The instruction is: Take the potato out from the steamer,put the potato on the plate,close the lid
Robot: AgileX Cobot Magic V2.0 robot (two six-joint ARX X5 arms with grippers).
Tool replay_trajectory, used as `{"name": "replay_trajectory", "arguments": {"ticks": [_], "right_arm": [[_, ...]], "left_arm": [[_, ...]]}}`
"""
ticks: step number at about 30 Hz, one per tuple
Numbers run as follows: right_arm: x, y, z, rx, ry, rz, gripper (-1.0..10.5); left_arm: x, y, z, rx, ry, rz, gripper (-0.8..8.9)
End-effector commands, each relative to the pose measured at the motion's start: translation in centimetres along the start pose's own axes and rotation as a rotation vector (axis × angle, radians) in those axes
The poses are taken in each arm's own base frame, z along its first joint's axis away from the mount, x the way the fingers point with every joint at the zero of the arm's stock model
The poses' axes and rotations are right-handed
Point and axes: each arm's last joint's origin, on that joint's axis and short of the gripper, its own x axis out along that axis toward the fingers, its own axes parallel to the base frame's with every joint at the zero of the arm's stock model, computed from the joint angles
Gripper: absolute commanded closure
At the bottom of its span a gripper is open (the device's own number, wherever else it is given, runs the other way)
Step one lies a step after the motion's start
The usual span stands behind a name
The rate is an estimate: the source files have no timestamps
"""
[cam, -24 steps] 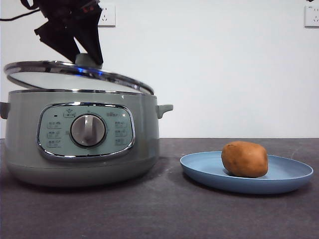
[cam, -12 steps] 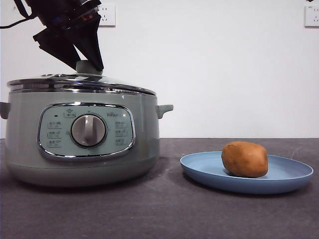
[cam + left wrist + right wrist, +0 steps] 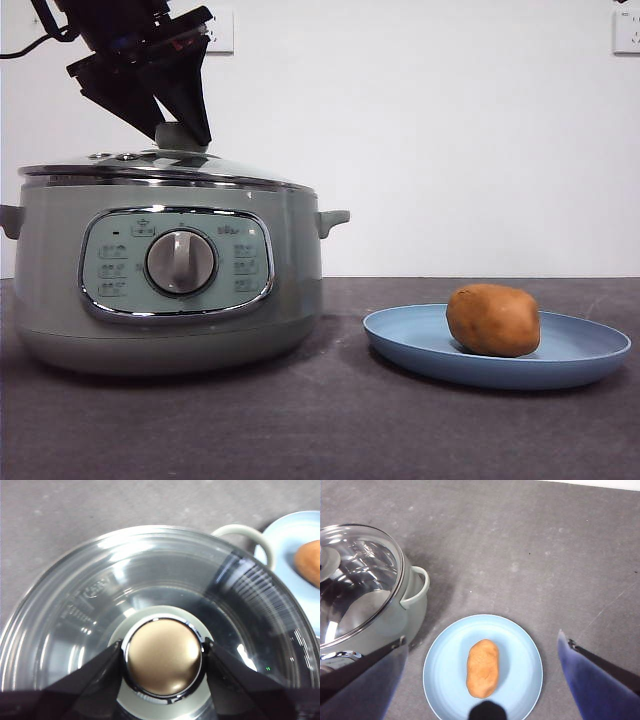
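- A plain white wall with sockets near the top corners backs a dark grey table; nothing else shares the surface with the task's things.
- The steamer stands on the table, control panel and dial facing the front camera, one small side handle pointing toward the plate.
- The lid sits level on the steamer's chrome rim; in the front view it looks seated all round, so closing appears essentially done.
- The plate lies just beside the steamer, apart from it.
- The left gripper is above the steamer, its two black jaws set narrow on opposite sides of the lid's knob, touching it or very nearly so.
- The right gripper hangs well above the plate with jaws spread wide, holding nothing.
- The potato rests in the plate, well apart from both grippers, directly below the waiting right one.
- Risk, as I judge it: if the left jaws lift away before fully opening, they could drag the knob and tip or skew the lid off the rim; a sideways retreat could nudge it likewise. An unseen gap at the far rim would leave the steamer not truly closed.
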Motion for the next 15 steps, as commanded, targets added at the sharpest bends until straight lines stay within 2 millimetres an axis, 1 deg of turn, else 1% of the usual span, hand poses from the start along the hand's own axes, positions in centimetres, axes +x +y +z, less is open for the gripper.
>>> {"name": "replay_trajectory", "arguments": {"ticks": [1,7,9,10,11,12,15], "right_arm": [[0.01,0.01,0.06,0.01,-0.007,-0.001,4.5],[0.01,0.01,0.05,0.01,-0.006,0.0,4.5],[0.01,0.01,0.05,0.01,-0.006,0.002,4.5],[0.01,0.01,0.05,0.01,-0.006,0.002,4.5],[0.01,0.01,0.05,0.01,-0.005,0.002,4.5],[0.01,0.01,0.05,0.01,-0.005,0.002,4.5],[0.01,0.01,0.04,0.01,-0.005,0.002,4.5]], "left_arm": [[2.48,-0.22,-1.72,0.0,0.139,-0.005,8.22],[2.47,-0.2,-1.73,-0.002,0.141,-0.005,7.98],[2.47,-0.21,-1.73,-0.002,0.141,-0.005,6.87],[2.47,-0.21,-1.74,-0.002,0.142,-0.005,6.1],[2.47,-0.21,-1.74,-0.002,0.142,-0.005,5.72],[2.47,-0.21,-1.74,-0.002,0.142,-0.005,5.55],[2.47,-0.2,-1.74,-0.002,0.142,-0.004,5.57]]}}
